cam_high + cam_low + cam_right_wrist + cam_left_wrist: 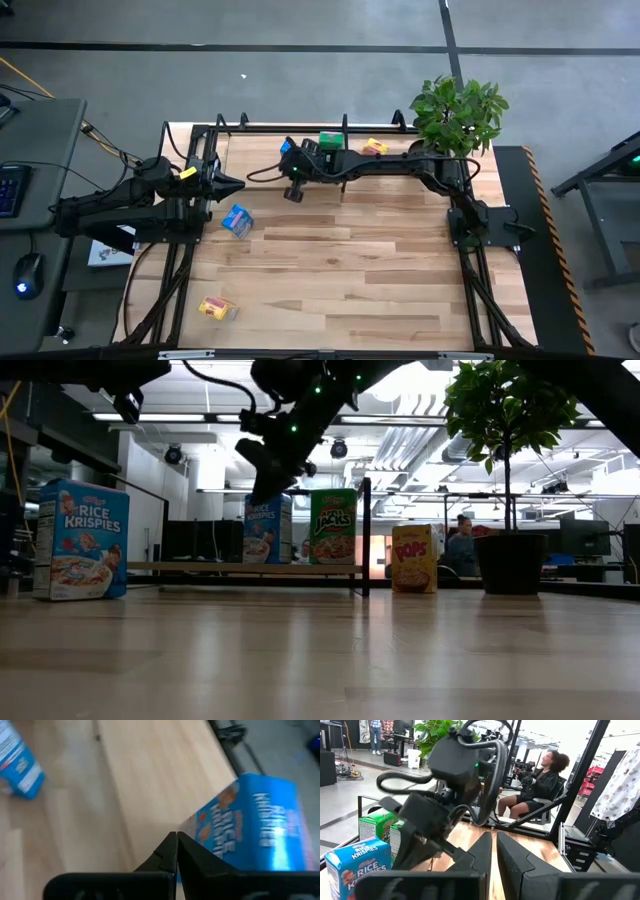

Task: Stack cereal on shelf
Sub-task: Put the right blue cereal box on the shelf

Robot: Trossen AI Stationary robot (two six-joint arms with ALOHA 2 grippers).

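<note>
We see the striped wooden tabletop [350, 280] filling most of the high view, with the shelf [260, 150] along its far edge, a pale board framed in thin black bars with an upright divider [366, 536]. A potted plant [458, 115] stands at the far right corner.

The right arm [400, 165] reaches from its base across the back of the tabletop toward the shelf. Its end effector [293, 190] hangs above the shelf, and in its wrist view the two dark fingers [167, 851] are pressed together with nothing between them. The left arm waits at the left edge of the tabletop, its end effector [232, 184] pointing inward with the fingers [482, 851] nearly together and nothing held.

On the shelf we find a blue Rice Krispies box [287, 148] upright, with a green Apple Jacks box [330, 139] beside it, just left of the divider. A yellow Corn Pops box [375, 147] stands right of the divider, near the plant. A second blue box [237, 220] sits on the tabletop in front of the left end effector, well apart from the shelf. A second yellow box [216, 309] lies near the front left corner of the tabletop. In the left wrist view two green boxes [379, 826] stand together behind a blue one [357, 865].

A person [540, 782] sits in the room beyond the tabletop.
</note>
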